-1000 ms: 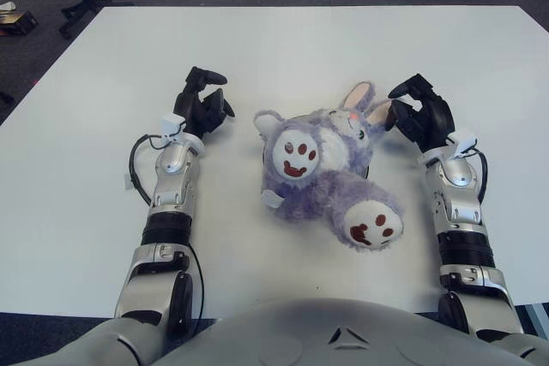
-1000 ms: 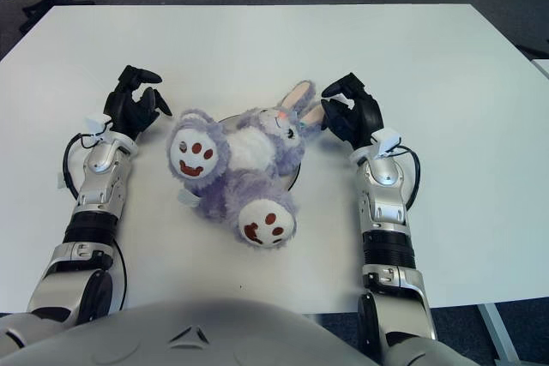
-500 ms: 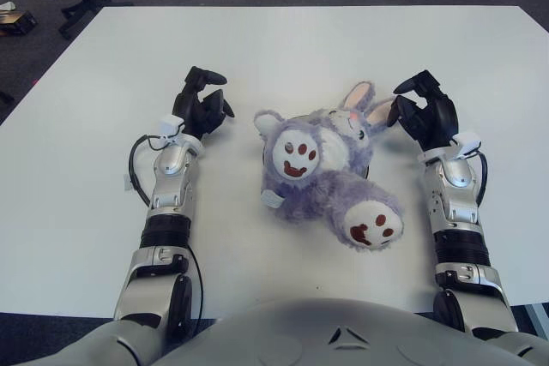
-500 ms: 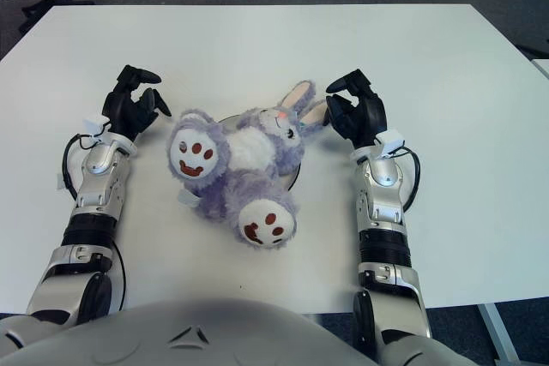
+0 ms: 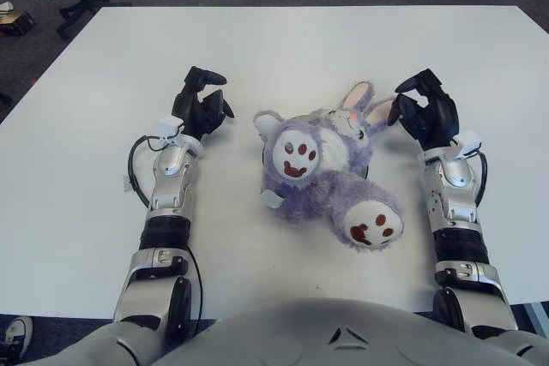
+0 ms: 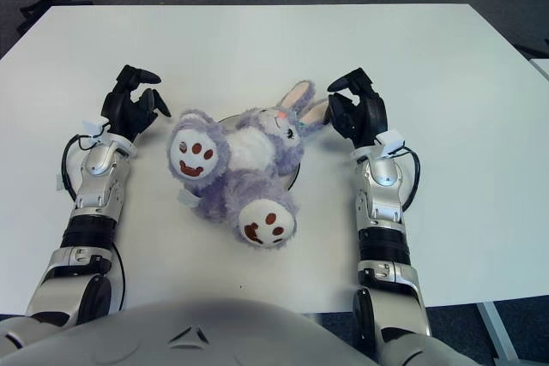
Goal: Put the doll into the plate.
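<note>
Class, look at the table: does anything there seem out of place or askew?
The doll lies sprawled on its back over the plate, hiding nearly all of it; one foot sticks out well past the rim toward the robot. The left hand and right hand show to either side, holding nothing.

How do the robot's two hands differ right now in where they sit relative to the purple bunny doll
The right hand shows close beside the doll, next to its ears; the left hand is farther off, with bare table between it and the doll's raised paw. The right hand is at the head end, the left at the foot end. Both are dark, nearly closed, and hold nothing.
</note>
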### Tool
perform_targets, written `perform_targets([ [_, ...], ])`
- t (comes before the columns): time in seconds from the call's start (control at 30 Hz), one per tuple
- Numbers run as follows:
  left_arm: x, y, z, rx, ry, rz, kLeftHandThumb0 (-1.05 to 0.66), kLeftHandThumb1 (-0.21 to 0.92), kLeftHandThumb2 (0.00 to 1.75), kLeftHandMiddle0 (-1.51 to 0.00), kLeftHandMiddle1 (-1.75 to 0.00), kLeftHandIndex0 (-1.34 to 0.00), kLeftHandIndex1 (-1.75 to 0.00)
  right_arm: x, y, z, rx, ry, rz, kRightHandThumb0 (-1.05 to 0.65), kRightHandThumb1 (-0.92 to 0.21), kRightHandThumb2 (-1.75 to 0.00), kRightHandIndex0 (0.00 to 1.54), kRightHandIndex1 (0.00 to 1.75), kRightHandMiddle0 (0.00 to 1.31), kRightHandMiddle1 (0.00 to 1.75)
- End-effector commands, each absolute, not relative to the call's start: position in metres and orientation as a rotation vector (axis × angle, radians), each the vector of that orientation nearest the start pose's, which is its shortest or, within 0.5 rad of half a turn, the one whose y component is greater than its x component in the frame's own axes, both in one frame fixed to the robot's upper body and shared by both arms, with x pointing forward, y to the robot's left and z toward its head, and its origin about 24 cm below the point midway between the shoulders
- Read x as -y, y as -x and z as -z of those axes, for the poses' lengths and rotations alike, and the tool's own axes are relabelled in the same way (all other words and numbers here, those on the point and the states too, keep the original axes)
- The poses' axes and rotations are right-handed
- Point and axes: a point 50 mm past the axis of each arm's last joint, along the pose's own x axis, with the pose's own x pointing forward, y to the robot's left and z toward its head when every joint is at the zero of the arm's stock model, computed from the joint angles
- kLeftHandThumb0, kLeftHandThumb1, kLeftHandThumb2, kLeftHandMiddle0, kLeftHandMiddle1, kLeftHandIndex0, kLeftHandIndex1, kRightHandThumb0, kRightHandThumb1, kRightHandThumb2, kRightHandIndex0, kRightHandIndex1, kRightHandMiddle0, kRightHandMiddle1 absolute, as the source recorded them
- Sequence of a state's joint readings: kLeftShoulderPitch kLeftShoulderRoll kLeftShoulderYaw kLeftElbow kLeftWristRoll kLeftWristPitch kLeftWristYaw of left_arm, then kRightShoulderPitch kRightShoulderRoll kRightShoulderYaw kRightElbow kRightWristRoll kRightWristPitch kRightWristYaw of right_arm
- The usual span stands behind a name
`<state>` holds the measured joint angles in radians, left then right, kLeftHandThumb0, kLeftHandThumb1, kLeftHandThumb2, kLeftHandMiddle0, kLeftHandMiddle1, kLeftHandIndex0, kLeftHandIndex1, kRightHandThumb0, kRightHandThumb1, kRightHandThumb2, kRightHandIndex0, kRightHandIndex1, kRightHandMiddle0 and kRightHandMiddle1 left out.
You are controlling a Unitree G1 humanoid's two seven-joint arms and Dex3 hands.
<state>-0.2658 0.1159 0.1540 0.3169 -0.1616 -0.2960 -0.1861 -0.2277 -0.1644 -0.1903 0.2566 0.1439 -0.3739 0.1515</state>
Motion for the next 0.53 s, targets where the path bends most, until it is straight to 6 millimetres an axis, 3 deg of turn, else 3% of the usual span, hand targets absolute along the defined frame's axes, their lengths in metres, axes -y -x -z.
perform_targets([
  [0.0,-0.1891,-0.2902,-0.0568,0.198,0.067,0.063,-0.35,0.85,0.58,-0.89,-1.75,-0.27,-1.73,0.2057,-0.2896,-0.0866,0.365,0.017,0.027,-0.37,-0.77,-0.71,0.95,1.75,0.29,1.75],
  [0.5,-0.1874,-0.2870,-0.0588,0.198,0.081,0.062,-0.36,0.84,0.59,-0.91,-1.75,-0.28,-1.72,0.2053,-0.2900,-0.0864,0.359,-0.022,0.073,-0.37,-0.74,-0.75,0.97,1.75,0.31,1.75],
])
